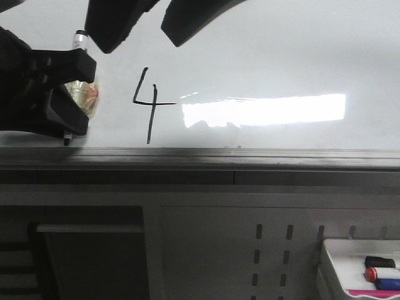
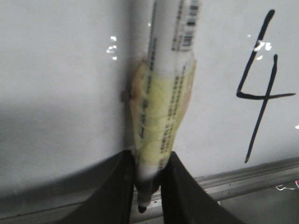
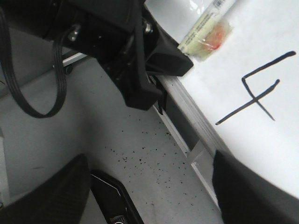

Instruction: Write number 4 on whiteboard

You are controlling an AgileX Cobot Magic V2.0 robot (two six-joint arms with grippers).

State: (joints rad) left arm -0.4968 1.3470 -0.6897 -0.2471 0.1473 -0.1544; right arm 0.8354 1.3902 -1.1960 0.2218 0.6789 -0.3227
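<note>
The whiteboard (image 1: pixel 281 56) carries a black number 4 (image 1: pixel 150 103) left of a bright light reflection. My left gripper (image 1: pixel 78 97) is left of the 4 and shut on a white marker (image 1: pixel 80 44) wrapped in yellowish tape. The marker's black tip points down by the grey edge rail (image 1: pixel 250 156). The left wrist view shows the marker (image 2: pixel 166 93) pinched in that gripper (image 2: pixel 148 186), with the 4 (image 2: pixel 261 93) beside it. My right gripper (image 1: pixel 142 45) hangs open and empty above the 4. The right wrist view shows that gripper (image 3: pixel 147 196), the 4 (image 3: pixel 257 95) and the board (image 3: pixel 275 140).
A small white tray (image 1: pixel 340 250) with a red-capped marker (image 1: pixel 381 274) and others sits at the lower right. A grey slotted panel (image 1: pixel 275 250) lies below the rail. In the right wrist view, the left arm (image 3: pixel 107 42) and a black object (image 3: pixel 117 200) show over a speckled grey surface.
</note>
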